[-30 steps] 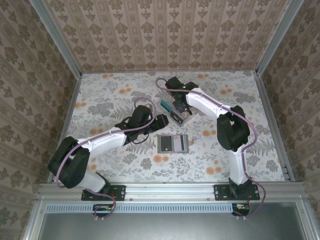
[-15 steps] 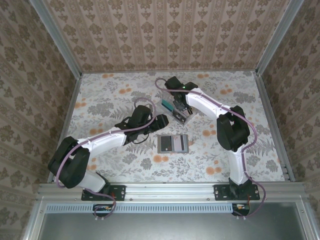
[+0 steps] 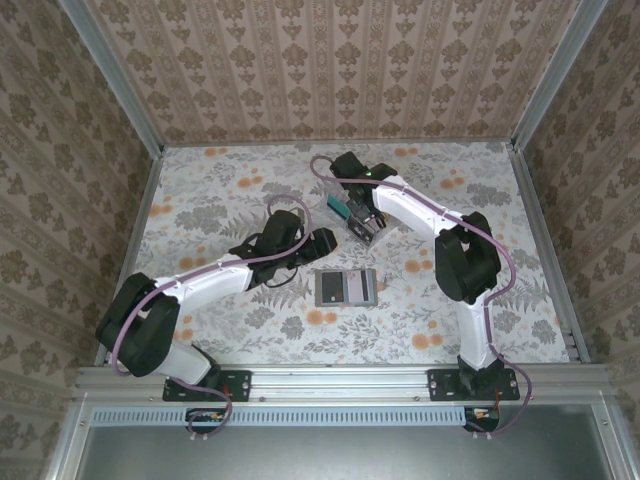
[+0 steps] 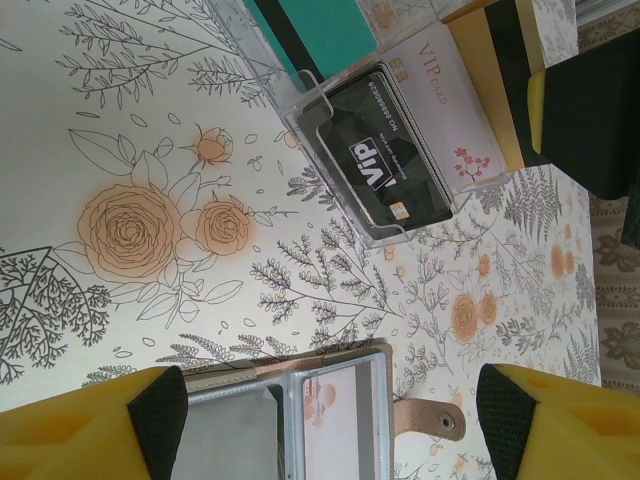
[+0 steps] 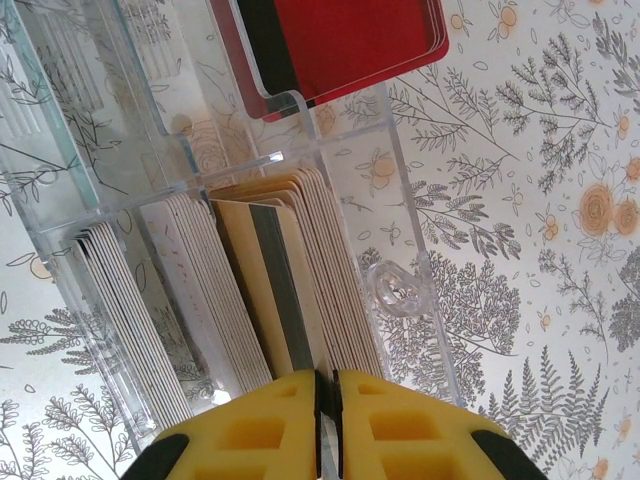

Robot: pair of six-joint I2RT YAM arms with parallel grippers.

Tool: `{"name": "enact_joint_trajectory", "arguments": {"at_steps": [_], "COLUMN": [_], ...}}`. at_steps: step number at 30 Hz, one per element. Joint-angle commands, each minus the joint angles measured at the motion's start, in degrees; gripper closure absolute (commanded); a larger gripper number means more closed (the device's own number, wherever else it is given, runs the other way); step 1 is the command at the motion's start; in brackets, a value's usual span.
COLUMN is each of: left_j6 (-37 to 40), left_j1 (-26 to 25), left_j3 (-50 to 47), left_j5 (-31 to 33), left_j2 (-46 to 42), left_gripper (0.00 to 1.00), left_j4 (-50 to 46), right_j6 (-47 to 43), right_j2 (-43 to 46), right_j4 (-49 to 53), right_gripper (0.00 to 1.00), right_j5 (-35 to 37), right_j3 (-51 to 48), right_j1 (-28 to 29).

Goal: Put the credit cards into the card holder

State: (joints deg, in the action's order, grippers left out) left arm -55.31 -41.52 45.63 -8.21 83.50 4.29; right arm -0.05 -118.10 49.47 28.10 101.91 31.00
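Observation:
The grey card holder (image 3: 346, 288) lies open on the floral table, its clear pockets (image 4: 330, 420) just below my left gripper (image 4: 330, 400). That gripper (image 3: 322, 243) is open and holds nothing. The clear rack (image 3: 350, 212) holds the credit cards: a black VIP card (image 4: 385, 165), a white one (image 4: 440, 105), a teal one (image 4: 320, 30), a red one (image 5: 340, 40) and packed beige stacks (image 5: 330, 270). My right gripper (image 5: 328, 400) reaches down into the rack. Its yellow fingers (image 5: 400, 425) are pressed shut on the top edge of a beige card with a dark stripe (image 5: 270, 270).
The holder's tan snap strap (image 4: 430, 420) sticks out to its right. Patterned walls (image 3: 330, 70) and metal rails (image 3: 545, 250) enclose the table. The rack's clear dividers (image 5: 190, 160) stand close around the held card.
The right gripper's fingers have closed onto a card in the rack. The left arm and the card holder have not moved.

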Motion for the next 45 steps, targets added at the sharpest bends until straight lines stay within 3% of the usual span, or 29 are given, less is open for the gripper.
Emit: {"name": "enact_joint_trajectory", "arguments": {"at_steps": [1, 11, 17, 25, 36, 40, 45], "left_j6": [-0.59, -0.68, -0.59, -0.68, -1.20, -2.06, -4.10], "left_j1": [0.21, 0.21, 0.22, 0.47, 2.25, 3.30, 5.54], "left_j3": [-0.10, -0.15, -0.03, 0.00, 0.05, -0.61, -0.90], "left_j5": [-0.89, -1.28, -1.33, -1.34, -3.12, -4.25, -9.05], "left_j2": [0.14, 0.24, 0.08, -0.71, -2.69, -3.82, -3.58], "left_gripper": [0.21, 0.21, 0.21, 0.21, 0.21, 0.20, 0.20], "left_j4": [0.95, 1.05, 1.02, 0.61, 0.68, 2.31, 6.86], "right_j6": [0.03, -0.17, 1.48, 8.60, 21.25, 29.11, 39.85], "right_j2": [3.20, 3.85, 5.59, 7.81, 12.67, 16.50, 22.76], "right_j4": [0.52, 1.10, 3.13, 6.65, 8.14, 4.92, -9.68], "right_gripper": [0.88, 0.89, 0.97, 1.00, 1.00, 1.00, 1.00], "right_j5": [0.53, 0.12, -5.96, -12.47, -15.38, -20.38, -35.40], "right_j3": [-0.17, 0.30, 1.21, 2.86, 2.89, -2.32, -14.30], "right_j1": [-0.46, -0.59, -0.94, -1.55, -1.65, -1.64, -1.65]}}
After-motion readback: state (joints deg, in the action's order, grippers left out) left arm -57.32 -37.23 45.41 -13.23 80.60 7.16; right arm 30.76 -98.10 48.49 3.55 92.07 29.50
